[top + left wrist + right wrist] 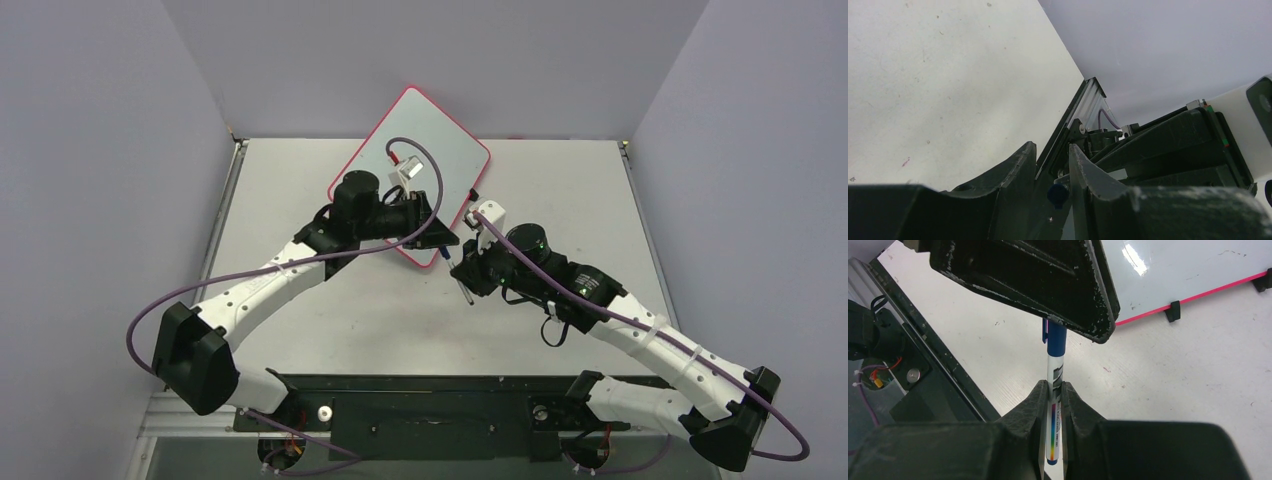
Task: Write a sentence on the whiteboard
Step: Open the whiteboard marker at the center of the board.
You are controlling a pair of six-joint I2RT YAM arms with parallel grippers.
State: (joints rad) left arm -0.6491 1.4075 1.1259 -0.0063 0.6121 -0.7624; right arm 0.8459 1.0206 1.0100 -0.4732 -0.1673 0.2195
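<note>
Clamping the slim blue-capped marker pen (pixel 1055 371) in our right end effector (pixel 1053 386), we find its long axis pointing toward the flat white red-rimmed whiteboard (pixel 1188 270) just ahead.

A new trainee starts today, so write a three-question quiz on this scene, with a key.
1. True or false: the right gripper is shut on the marker.
2. Where is the blue cap? A: on the marker's end. B: lying on the table. C: lying on the whiteboard.
3. Fill in: the whiteboard has a thin ____ rim.

Key: 1 true; 2 A; 3 red.
</note>
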